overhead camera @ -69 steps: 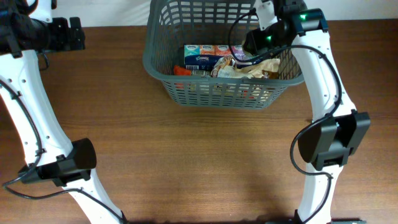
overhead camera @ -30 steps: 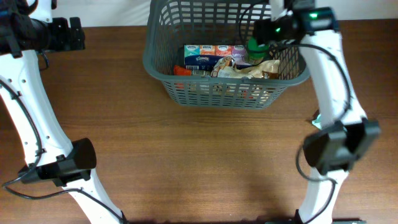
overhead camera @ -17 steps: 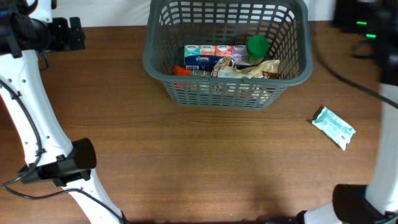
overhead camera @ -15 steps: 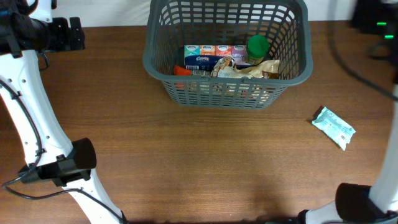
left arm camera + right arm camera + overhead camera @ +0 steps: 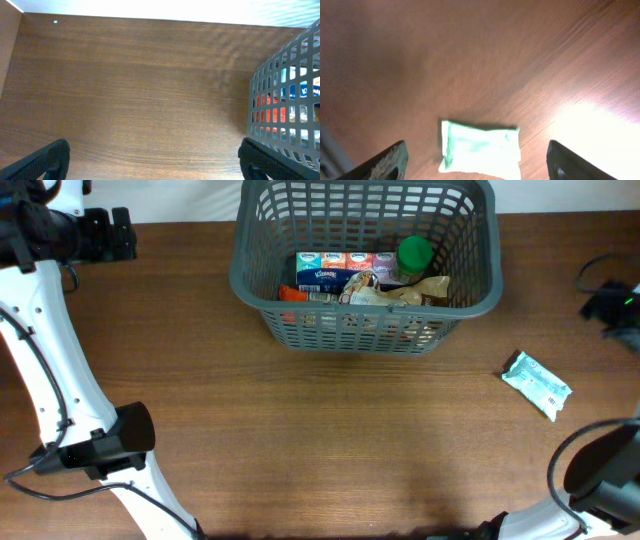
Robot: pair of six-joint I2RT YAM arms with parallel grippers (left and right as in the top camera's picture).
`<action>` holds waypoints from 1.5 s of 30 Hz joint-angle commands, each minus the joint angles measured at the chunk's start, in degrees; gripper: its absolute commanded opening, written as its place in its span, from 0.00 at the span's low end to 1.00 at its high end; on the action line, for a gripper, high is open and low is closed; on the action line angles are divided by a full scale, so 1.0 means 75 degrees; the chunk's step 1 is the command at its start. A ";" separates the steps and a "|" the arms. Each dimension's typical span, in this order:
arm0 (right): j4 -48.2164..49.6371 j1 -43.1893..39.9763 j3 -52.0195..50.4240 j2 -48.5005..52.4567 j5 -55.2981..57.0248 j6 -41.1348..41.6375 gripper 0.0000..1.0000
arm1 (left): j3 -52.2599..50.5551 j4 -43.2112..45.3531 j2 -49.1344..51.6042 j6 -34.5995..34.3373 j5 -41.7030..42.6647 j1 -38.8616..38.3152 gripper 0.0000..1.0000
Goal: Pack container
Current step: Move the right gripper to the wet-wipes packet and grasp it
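Observation:
The dark grey lattice basket [image 5: 262, 283] stands at the table's far middle. It holds a tissue pack, small cartons, a crinkled bag and a green-capped bottle [image 5: 414, 252]. Its slotted wall shows at the right of the left wrist view [image 5: 280, 100]. A pale green packet [image 5: 537, 384] lies on the table to the basket's right. In the right wrist view the packet [image 5: 480, 148] lies between the open right fingers [image 5: 475, 162], below them. The right arm [image 5: 610, 305] is at the far right edge. The left gripper [image 5: 150, 160] is open and empty over bare wood at the far left.
The table's far edge and a white wall run behind the basket. The left arm's base [image 5: 110, 445] stands at the front left. The right arm's base [image 5: 600, 470] stands at the front right.
The right arm has left the basket, leaving the green-capped bottle inside, and swung out to the right above the pale green packet. The left arm has not moved.

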 commanded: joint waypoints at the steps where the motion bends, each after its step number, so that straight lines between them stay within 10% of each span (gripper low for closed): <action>1: 0.0618 0.0017 -0.0877 -0.0073 -0.0303 -0.0105 0.82 | -0.0009 -0.0012 0.0070 -0.0070 -0.0003 0.0041 0.99; 10: 0.2908 0.0017 -0.2527 -0.0064 -0.0638 -0.4025 0.99 | -0.0009 -0.0012 0.0070 -0.0070 -0.0003 0.0041 0.99; 25: 0.1498 0.0020 -0.2818 -0.0023 -0.1288 -0.7953 0.94 | -0.0009 -0.0012 0.0070 -0.0070 -0.0003 0.0041 0.99; 45: 0.1046 0.0017 -0.2917 0.1046 -0.0708 -0.8475 0.87 | -0.0009 -0.0012 0.0070 -0.0070 -0.0003 0.0041 0.99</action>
